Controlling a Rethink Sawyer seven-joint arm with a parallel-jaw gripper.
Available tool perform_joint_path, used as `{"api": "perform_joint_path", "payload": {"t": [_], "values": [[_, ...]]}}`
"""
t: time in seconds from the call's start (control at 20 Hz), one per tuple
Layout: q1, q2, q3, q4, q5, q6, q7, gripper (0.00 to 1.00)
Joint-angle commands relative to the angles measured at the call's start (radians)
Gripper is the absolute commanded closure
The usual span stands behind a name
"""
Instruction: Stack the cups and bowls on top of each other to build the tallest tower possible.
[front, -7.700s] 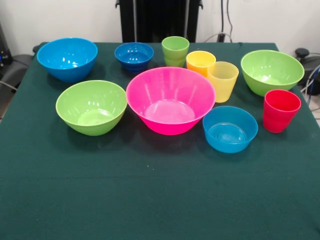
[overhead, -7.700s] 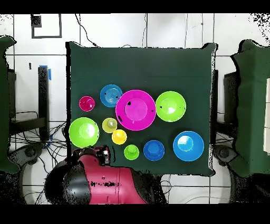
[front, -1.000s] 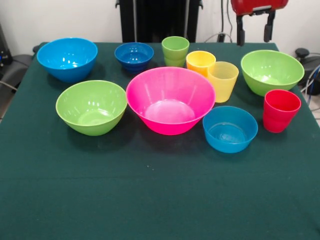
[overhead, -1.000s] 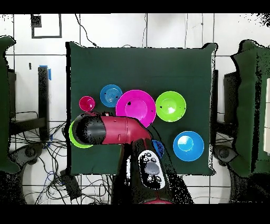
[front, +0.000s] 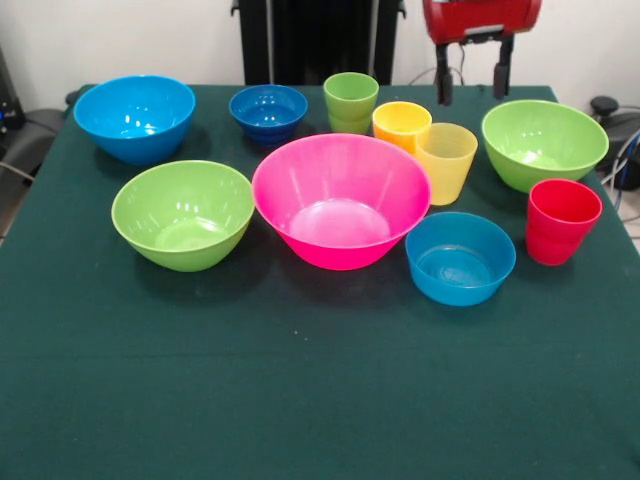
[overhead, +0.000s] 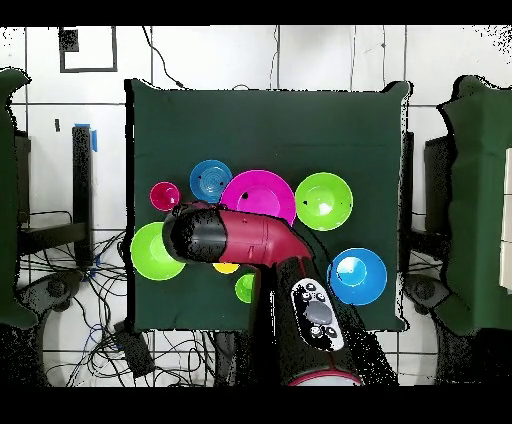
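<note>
Front view shows no tower begun: every bowl and cup sits alone on the bench (front: 300, 400). The gripper (front: 471, 82), fingers spread and empty, hangs above the pale yellow cup (front: 446, 160) and orange cup (front: 401, 123), at one o'clock from the pink bowl (front: 340, 200). All stacking appears left to do, judging by this layout.

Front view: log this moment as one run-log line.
gripper: open, empty, raised above yellow cup | pink bowl: on table, nothing stacked | red cup: untouched | stacking: not begun
</note>
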Motion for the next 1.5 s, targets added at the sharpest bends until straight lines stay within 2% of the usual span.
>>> {"api": "perform_joint_path", "payload": {"t": [0.05,0.35,0.75,0.9,1.0,1.05,1.1,1.25,1.35,1.5], "values": [[0.006,0.069,0.046,-0.115,-0.009,0.161,0.068,0.00],[0.029,0.068,0.022,-0.141,-0.018,0.189,0.092,0.00],[0.042,0.068,0.012,-0.132,-0.023,0.153,0.109,0.00],[0.046,0.038,0.009,-0.128,-0.035,0.150,0.097,0.00],[0.054,-0.081,0.010,-0.077,-0.033,0.204,0.078,0.00],[0.031,-0.165,0.045,-0.019,-0.020,0.233,0.020,0.00],[0.040,-0.247,0.025,0.026,-0.018,0.277,0.002,0.00],[0.064,-0.428,-0.037,0.162,0.000,0.413,-0.023,0.00],[0.087,-0.504,-0.081,0.232,0.001,0.468,0.004,0.00],[0.128,-0.592,-0.150,0.296,-0.026,0.450,0.048,0.00]]}}
